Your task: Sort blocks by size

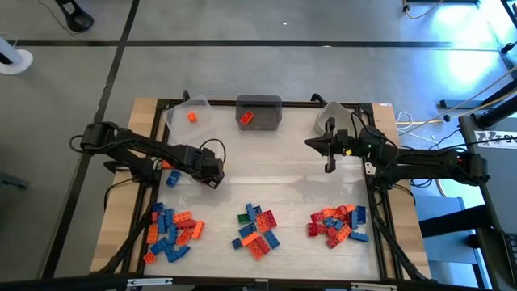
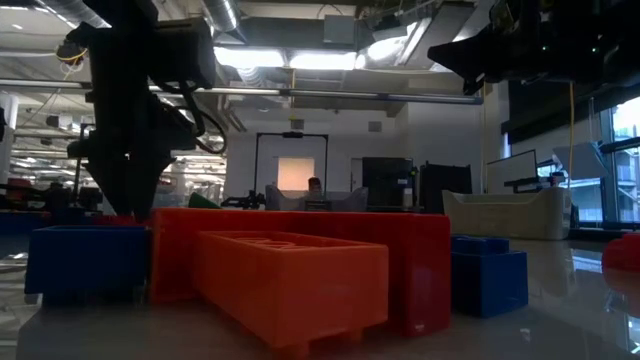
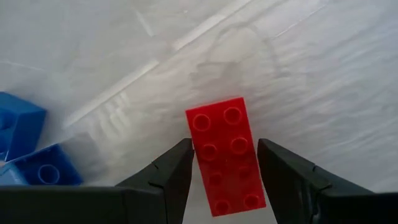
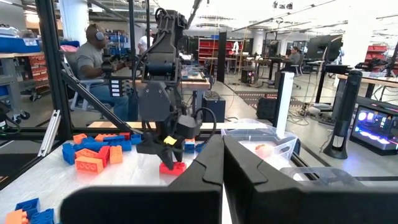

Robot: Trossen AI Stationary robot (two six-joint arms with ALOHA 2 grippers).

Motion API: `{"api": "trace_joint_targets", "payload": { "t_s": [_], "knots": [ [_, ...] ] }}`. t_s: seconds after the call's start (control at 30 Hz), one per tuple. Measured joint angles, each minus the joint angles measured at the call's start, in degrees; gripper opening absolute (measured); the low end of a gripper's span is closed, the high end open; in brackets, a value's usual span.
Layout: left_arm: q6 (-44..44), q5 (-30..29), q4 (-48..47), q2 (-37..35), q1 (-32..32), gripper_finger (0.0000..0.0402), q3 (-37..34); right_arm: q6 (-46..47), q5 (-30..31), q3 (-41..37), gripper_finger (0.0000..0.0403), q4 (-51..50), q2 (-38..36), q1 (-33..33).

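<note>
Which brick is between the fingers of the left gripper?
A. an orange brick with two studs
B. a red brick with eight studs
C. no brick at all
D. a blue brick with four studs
B: the left wrist view shows a long red brick with two rows of four studs between the fingers of the left gripper.

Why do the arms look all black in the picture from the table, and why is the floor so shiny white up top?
Low view: bright ceiling lights sit behind the left claw, so it shows as a dark shape. High view: glare whitens the floor at the top right. Left wrist view: the red block is sharp and evenly lit.
</note>
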Motion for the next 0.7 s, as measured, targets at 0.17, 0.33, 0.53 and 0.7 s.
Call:
{"api": "trace_joint_targets", "payload": {
  "t_s": [0.17,0.33,0.53,0.7],
  "knots": [
    [0.2,0.2,0.2,1.6,-0.6,0.0169,0.0,0.0,0.0,0.0,0.0005,0.0,0.0,0.0],
    [0.5,0.3,0.5,4.1,-0.8,0.0169,0.0,0.0,0.0,0.0,0.0005,0.0,0.0,0.0],
    [5.1,0.3,1.5,6.0,-0.8,0.0153,0.2,0.0,0.0,0.0,0.0005,0.0,0.0,0.0],
    [8.6,0.5,1.9,5.0,-0.7,0.0123,0.3,0.0,0.0,0.0,0.0005,0.0,0.0,0.0]
  ]
}}
